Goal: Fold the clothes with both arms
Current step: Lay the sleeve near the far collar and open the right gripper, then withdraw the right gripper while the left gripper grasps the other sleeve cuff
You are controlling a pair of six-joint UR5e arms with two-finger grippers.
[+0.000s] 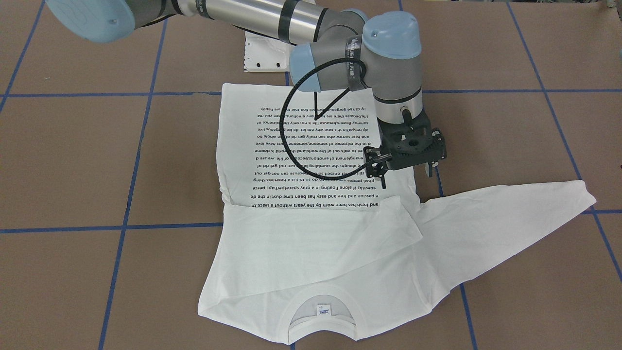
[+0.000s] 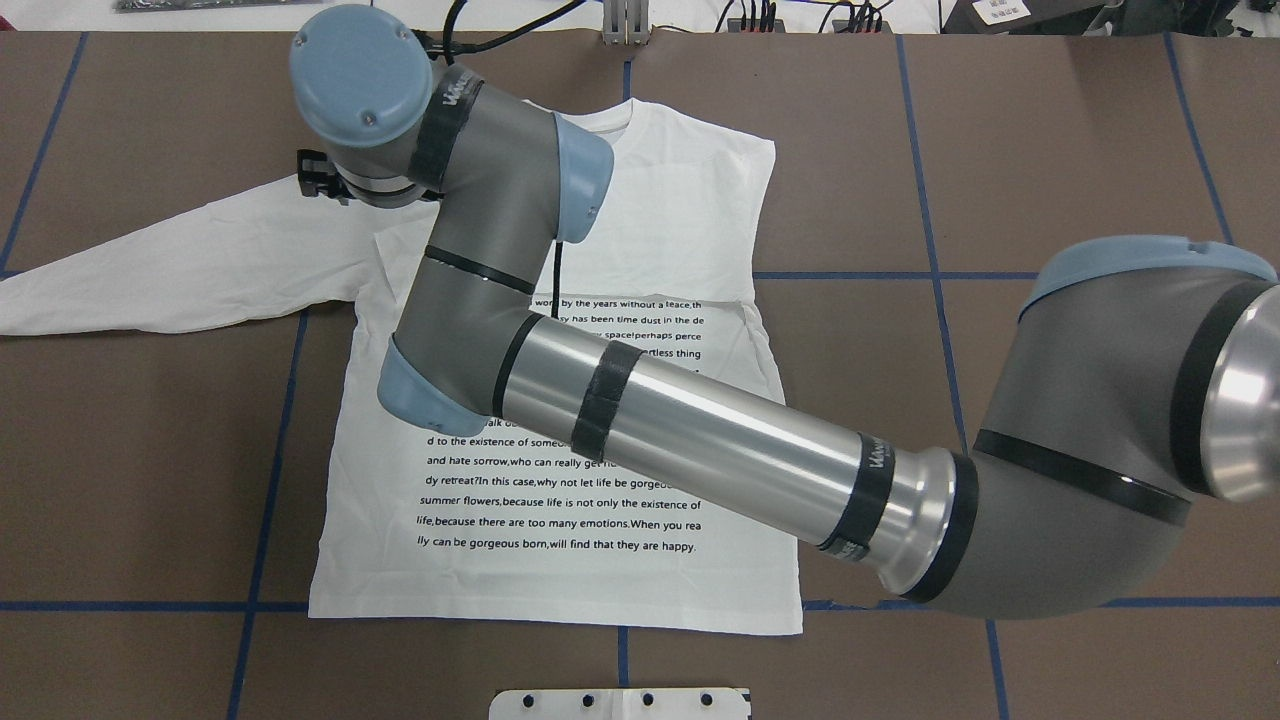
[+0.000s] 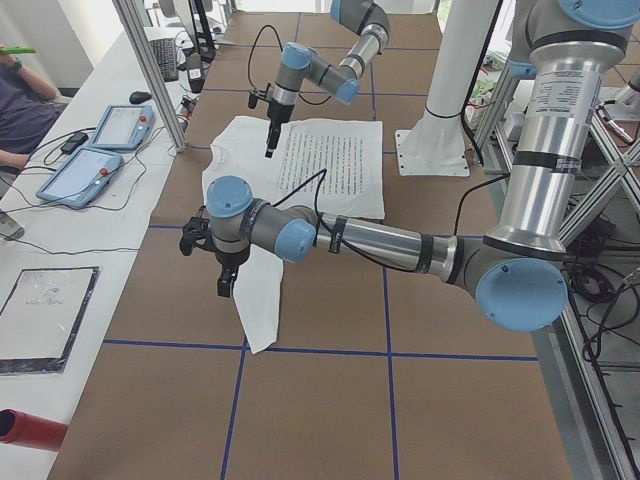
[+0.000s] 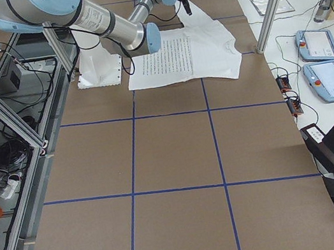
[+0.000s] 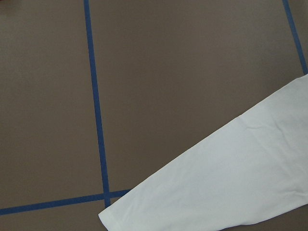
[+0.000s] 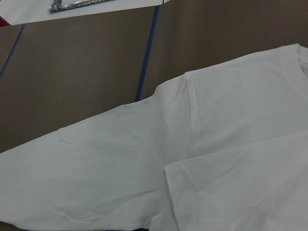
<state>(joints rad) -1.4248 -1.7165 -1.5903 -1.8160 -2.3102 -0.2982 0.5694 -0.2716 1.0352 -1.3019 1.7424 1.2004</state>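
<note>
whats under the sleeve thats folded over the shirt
The folded sleeve lies across the chest of the T-shirt, between the text block and the collar. Print shows right up to its edge. Whether more lines run beneath it is hidden.

**Brown tabletop** [image 4: 185, 225], gridded by blue tape lines [image 5: 95, 96]. A white pedestal base [image 3: 432, 150] stands at the robot-side edge. Beyond the opposite edge, a white bench [image 3: 90, 250] carries one handheld pendant [image 3: 122, 127] beside another [image 3: 80, 175], a clear plastic sleeve [image 3: 40, 315] and a red cylinder [image 3: 25, 428]. An aluminium post [image 3: 150, 70] rises along that edge.
</note>
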